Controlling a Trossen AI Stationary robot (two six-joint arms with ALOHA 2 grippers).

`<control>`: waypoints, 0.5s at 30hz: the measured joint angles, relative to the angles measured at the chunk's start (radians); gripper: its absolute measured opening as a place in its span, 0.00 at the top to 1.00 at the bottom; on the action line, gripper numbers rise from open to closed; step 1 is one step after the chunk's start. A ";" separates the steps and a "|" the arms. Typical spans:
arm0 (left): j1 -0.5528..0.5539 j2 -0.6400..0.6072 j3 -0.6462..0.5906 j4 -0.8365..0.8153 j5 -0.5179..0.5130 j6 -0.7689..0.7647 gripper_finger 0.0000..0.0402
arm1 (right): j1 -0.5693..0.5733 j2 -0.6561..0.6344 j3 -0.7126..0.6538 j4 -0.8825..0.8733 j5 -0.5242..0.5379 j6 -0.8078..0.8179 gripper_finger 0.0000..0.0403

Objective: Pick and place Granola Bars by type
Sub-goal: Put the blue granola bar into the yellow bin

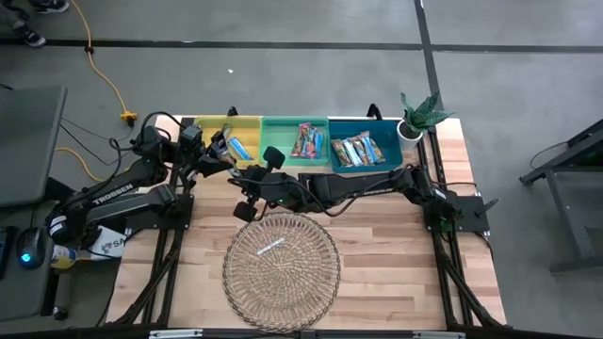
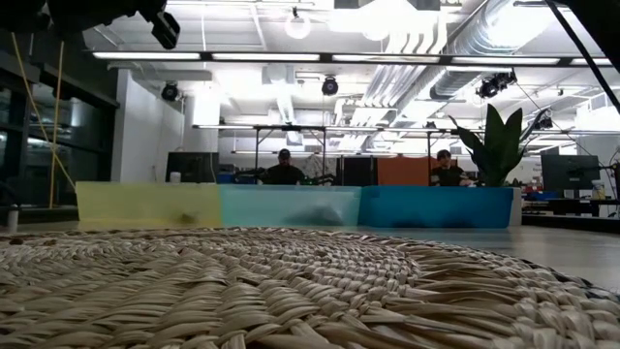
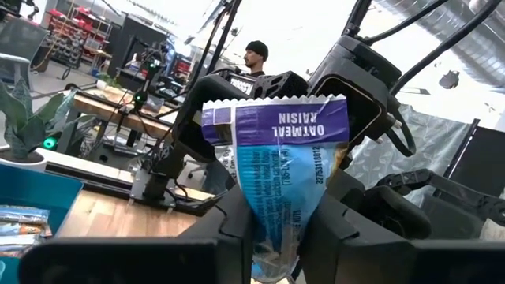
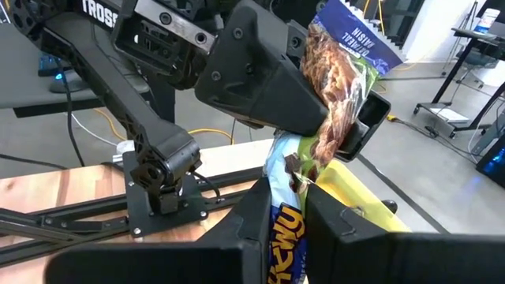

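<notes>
Left wrist view: your left gripper [image 3: 278,237] pinches an oatmeal raisin bar [image 3: 276,170] upright beside the yellow bin [image 1: 247,125]. Right gripper [image 4: 286,217] pinches one end of the same bar. Before moving, have one pincer let go, then carry the bar over its matching bin.

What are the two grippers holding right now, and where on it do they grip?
Both pinch one granola bar between them. The left gripper clamps it around the middle; the right gripper clamps the end opposite its purple "Oatmeal Raisin" band.
</notes>
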 joint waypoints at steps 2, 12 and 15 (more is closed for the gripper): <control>0.000 0.000 0.000 0.000 0.000 0.000 0.84 | 0.000 0.000 0.000 -0.001 0.001 0.000 0.91; 0.000 0.000 0.000 0.000 0.004 0.016 0.85 | 0.000 0.000 0.000 -0.023 -0.040 0.007 0.80; 0.000 0.000 0.000 0.001 0.003 0.019 0.85 | -0.003 0.000 0.000 -0.035 -0.054 0.027 0.72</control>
